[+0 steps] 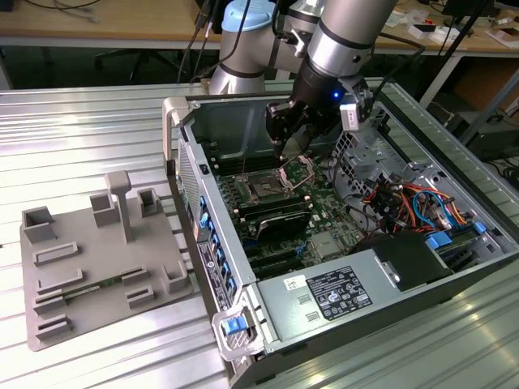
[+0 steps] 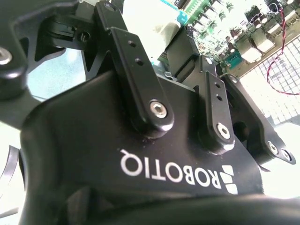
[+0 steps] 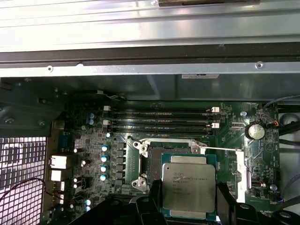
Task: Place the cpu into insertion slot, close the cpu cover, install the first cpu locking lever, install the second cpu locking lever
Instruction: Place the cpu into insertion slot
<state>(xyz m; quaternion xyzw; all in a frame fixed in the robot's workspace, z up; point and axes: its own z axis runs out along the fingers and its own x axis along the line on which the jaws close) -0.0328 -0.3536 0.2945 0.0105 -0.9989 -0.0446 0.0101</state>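
Holding cpu [image 3: 189, 183] in claw [image 3: 190, 206], just above insertion slot [image 3: 153, 165]. Noted slot uncovered, within open computer case [image 1: 235, 121] on bench [image 1: 89, 121].

occlusion notes, cpu at the socket
exterior view: the pincer [image 1: 288, 150] tips and what sits between them are too small to make out; the arm [image 1: 349, 32] blocks part of the computer case [image 1: 195, 154] rear wall. first wrist view: the cpu [image 3: 189, 187] overlaps the insertion slot [image 3: 151, 164], hiding about half of it; one cpu edge and the two dark fingers [image 3: 149, 210] clamping it are cut off by the frame. second wrist view: the pincer's black body blocks most of the motherboard [image 2: 220, 23]; bright areas washed out.
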